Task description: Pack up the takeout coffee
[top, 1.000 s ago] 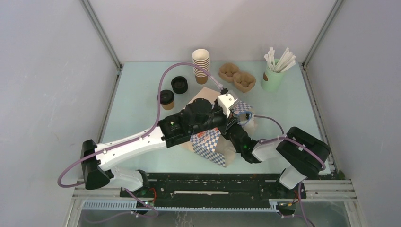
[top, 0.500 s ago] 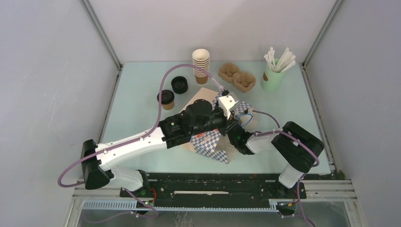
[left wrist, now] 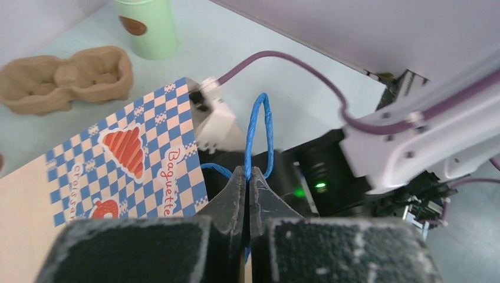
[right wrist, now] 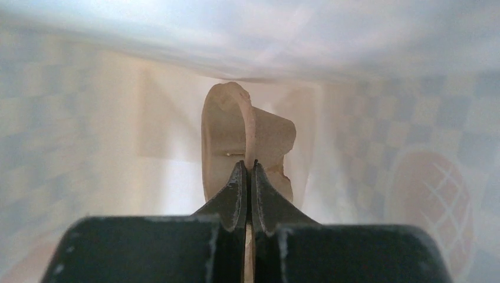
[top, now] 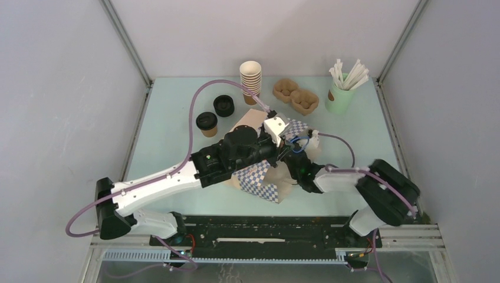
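- In the left wrist view, the checked paper bag [left wrist: 88, 171] carries the word "Baguette" in orange-red script, running down the blue-and-white panel left of the frame's centre.
- Near the panel's left edge, small orange-red letters run sideways and seem to begin "croissan"; the ending is unclear.
- The pale green cup [left wrist: 154, 35] at the upper left bears a brown oval mark; no letters can be read on it.
- In the top view the bag's red print is too small to read.
- In the right wrist view a latticed emblem shows faintly at the lower right, without legible letters.
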`<state>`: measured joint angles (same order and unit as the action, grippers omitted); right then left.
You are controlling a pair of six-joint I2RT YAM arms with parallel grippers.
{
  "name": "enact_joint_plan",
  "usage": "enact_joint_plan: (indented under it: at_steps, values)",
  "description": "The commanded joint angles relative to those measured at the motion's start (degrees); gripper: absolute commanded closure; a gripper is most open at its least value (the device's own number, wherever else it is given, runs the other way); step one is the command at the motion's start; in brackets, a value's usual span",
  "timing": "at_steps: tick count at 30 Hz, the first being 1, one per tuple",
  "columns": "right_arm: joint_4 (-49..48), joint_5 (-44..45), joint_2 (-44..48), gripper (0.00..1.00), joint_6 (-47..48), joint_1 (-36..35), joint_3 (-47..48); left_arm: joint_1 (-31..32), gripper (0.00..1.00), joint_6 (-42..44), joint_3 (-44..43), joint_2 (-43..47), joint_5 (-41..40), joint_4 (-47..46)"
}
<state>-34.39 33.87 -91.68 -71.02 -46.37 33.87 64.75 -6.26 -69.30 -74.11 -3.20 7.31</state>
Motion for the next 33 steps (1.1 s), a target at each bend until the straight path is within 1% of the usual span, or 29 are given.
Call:
enact_joint_plan:
  at_steps: [1,4,8,9,11,14,17,19,22,26,28,29,30,33]
  values:
    - [1.5,2.5,12.7,1.0,7.3,-1.4,-2.4,-0.1,1.0,-0.6,1.2,4.9,-7.4,-2.3]
    - [5.3,2.6,21.0,1.0,10.0,-2.4,-5.3,-1.2,1.0,-1.2,0.9,6.6,-9.7,-2.0]
    - [10.1,4.1,33.4,1.0,16.4,-4.2,-8.5,-4.6,1.0,-5.3,0.7,9.0,-10.5,-1.3]
    - [13.5,4.5,36.9,1.0,18.0,-4.5,-8.6,-5.8,1.0,-7.1,0.5,9.5,-9.9,-0.9]
    - [17.4,5.5,44.0,1.0,22.2,-5.3,-9.1,-8.0,1.0,-10.4,0.3,10.6,-8.0,-0.7]
    - [17.3,5.7,55.4,1.0,28.7,-6.1,-11.0,-10.2,1.0,-14.1,0.8,12.4,-6.0,-1.4]
    - [17.5,4.3,60.9,1.0,33.8,-5.7,-10.2,-11.9,1.0,-16.8,2.0,13.8,-3.1,-3.0]
    - [19.8,3.6,62.0,1.0,35.0,-5.1,-7.4,-13.5,1.0,-19.9,1.8,14.0,-1.8,-2.7]
    - [21.1,0.2,61.5,1.0,34.7,-2.7,-3.4,-16.2,1.0,-24.2,1.0,14.3,-1.7,-0.3]
    - [20.0,-1.0,57.8,1.0,33.8,-0.3,2.6,-19.7,0.99,-26.5,3.1,16.5,-2.6,1.3]
    - [18.5,-1.5,55.1,1.0,33.5,0.6,5.3,-21.5,0.96,-27.3,4.3,18.1,-2.6,2.1]
    - [17.6,-2.2,53.5,1.0,33.4,1.1,6.9,-22.4,0.93,-27.3,4.8,18.9,-2.5,2.4]
    - [17.3,-2.8,51.4,1.0,33.2,1.6,8.6,-23.3,0.87,-27.0,5.0,19.8,-2.5,3.1]
    - [15.5,-3.7,47.1,1.0,33.6,1.7,13.4,-24.0,0.58,-24.1,3.6,21.2,-3.7,7.4]
